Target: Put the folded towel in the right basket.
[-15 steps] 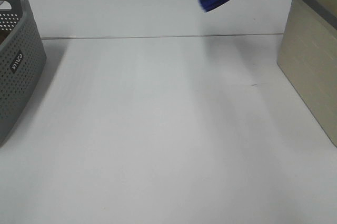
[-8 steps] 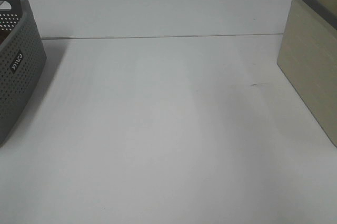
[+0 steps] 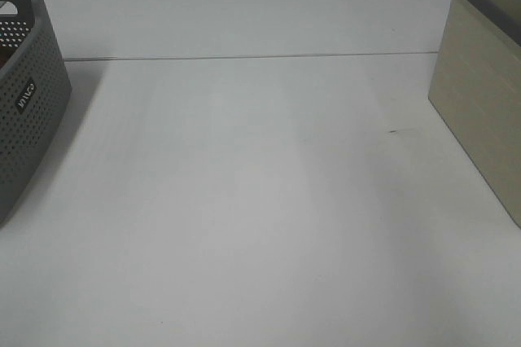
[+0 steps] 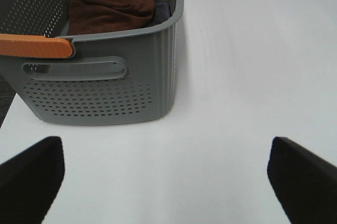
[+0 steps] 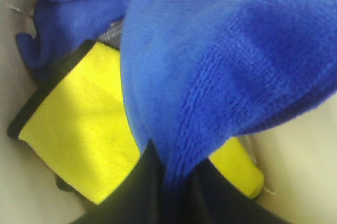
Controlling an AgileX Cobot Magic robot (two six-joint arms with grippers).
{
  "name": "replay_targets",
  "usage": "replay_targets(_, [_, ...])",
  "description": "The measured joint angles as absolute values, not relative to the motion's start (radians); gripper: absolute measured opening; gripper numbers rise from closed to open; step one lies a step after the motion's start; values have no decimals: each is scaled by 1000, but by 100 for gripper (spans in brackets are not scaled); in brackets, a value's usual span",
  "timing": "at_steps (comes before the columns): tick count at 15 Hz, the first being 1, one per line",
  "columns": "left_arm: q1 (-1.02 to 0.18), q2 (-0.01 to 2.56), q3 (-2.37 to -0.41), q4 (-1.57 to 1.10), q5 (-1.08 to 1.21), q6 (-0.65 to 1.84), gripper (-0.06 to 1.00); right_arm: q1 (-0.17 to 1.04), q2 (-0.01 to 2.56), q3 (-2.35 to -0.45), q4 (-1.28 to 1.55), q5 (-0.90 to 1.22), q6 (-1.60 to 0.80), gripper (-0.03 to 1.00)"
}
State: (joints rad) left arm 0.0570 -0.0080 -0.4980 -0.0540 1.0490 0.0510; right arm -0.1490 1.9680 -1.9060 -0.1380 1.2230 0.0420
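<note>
The folded blue towel [image 5: 221, 61] fills the right wrist view. My right gripper [image 5: 169, 184] is shut on a fold of it, with dark fingers [image 5: 131, 200] on either side. Below the towel lie a yellow cloth [image 5: 79, 129] with a dark edge and pale beige surfaces [image 5: 300, 171] that look like the basket's inside. In the high view the beige right basket [image 3: 476, 94] stands at the right edge; towel and right gripper are out of that view. My left gripper [image 4: 167, 182] is open and empty above the table, in front of the grey left basket [image 4: 105, 87].
The grey perforated basket [image 3: 28, 94] stands at the left edge and holds a brown cloth [image 4: 113, 6]; an orange handle piece [image 4: 34, 46] sits on its rim. A seam [image 3: 244, 58] runs across the white table [image 3: 244, 200].
One second ago the blue towel hung at the top of the high view, right of centre. It has since left that view.
</note>
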Motion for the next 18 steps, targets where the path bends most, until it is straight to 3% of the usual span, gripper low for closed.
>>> replay_targets(1, [57, -8, -498, -54, 1049, 51, 97, -149, 1979, -1894, -119, 1222, 51, 9])
replay_targets(2, [57, -8, -498, -54, 1049, 51, 97, -149, 1987, -1891, -94, 1221, 67, 15])
replay_targets(3, [57, -8, -498, -54, 1049, 51, 97, -149, 1993, -1891, -79, 1221, 75, 36])
replay_targets(4, [57, -8, -498, -54, 1049, 51, 97, -148, 1996, -1891, -70, 1221, 76, 75])
replay_targets(7, [57, -8, -498, -52, 1049, 51, 97, -148, 1996, -1891, -70, 1221, 76, 96])
replay_targets(14, [57, -8, -498, -51, 1049, 51, 97, -126, 1864, -2026, 156, 1221, 13, 98])
replay_targets(18, [57, -8, -498, -51, 1049, 51, 97, 18, 1822, -2032, 83, 1222, 45, 98])
